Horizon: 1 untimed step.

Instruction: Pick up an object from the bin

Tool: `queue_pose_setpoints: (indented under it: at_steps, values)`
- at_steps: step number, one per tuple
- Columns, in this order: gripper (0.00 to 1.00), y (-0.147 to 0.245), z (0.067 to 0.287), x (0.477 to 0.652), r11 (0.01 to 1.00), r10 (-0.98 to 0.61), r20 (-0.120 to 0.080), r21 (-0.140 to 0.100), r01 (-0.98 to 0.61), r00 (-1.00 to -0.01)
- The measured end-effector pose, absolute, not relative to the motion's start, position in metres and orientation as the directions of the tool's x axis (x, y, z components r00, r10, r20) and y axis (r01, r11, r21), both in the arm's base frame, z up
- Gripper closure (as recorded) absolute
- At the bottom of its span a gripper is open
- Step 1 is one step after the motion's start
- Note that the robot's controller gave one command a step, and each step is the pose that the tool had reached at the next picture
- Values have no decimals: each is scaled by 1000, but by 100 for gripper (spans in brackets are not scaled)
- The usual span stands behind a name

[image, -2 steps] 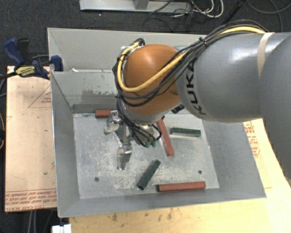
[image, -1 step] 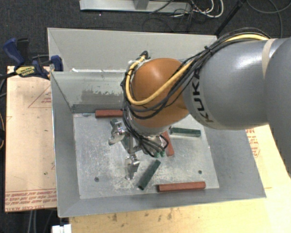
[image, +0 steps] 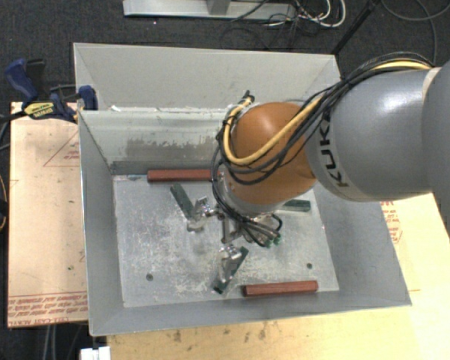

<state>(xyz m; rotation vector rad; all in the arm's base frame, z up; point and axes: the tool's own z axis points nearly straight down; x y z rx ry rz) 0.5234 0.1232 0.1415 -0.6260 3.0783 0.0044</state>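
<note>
My gripper (image: 213,247) reaches down from under the orange dome to the middle of the bin floor. Its two metal fingers stand apart, open, one tip at the left and the other lower down toward the front. Bare floor shows between them. A dark grey-green flat bar (image: 181,196) lies slanted just behind the left finger, its lower end close to that fingertip. The small green and black bits just right of the fingers are cable ends on my gripper. A red-brown bar (image: 280,287) lies flat near the front wall, right of the lower fingertip.
A second red-brown bar (image: 178,175) lies along the foot of the back wall. A teal piece (image: 301,205) pokes out from under the dome at the right. The arm and its cables hang over the bin's right half. The floor's left part is bare.
</note>
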Motion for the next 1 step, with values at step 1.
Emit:
queue_pose_setpoints:
  at_steps: [1]
  values:
    - [0,101,99,507,824,-567,0,-3,-567,-824]
